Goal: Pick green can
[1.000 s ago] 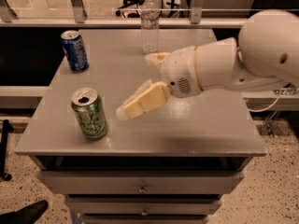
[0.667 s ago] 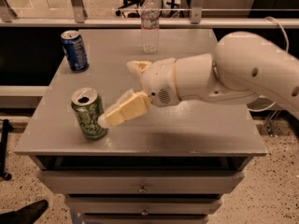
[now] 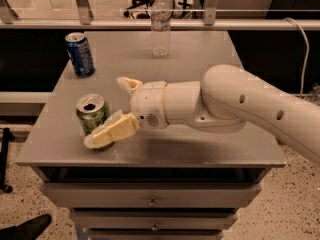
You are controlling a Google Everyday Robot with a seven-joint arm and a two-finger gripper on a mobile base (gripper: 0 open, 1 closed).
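Note:
The green can [image 3: 90, 112], with pale markings and an opened silver top, stands upright near the front left of the grey table [image 3: 200, 54]. My gripper [image 3: 105, 111] is open at the can's right side. The near cream finger [image 3: 112, 131] crosses in front of the can's lower part and hides it. The far finger [image 3: 129, 84] sits behind and to the right of the can, apart from it. The white arm [image 3: 240, 104] comes in from the right, low over the table.
A blue can [image 3: 80, 54] stands at the back left of the table. A clear water bottle [image 3: 160, 26] stands at the back middle. A rail [image 3: 250, 23] runs behind the table. Drawers [image 3: 152, 202] are below the front edge.
My gripper has moved left and forward across the table, from well right of the green can to right beside it, with the near finger now in front of the can.

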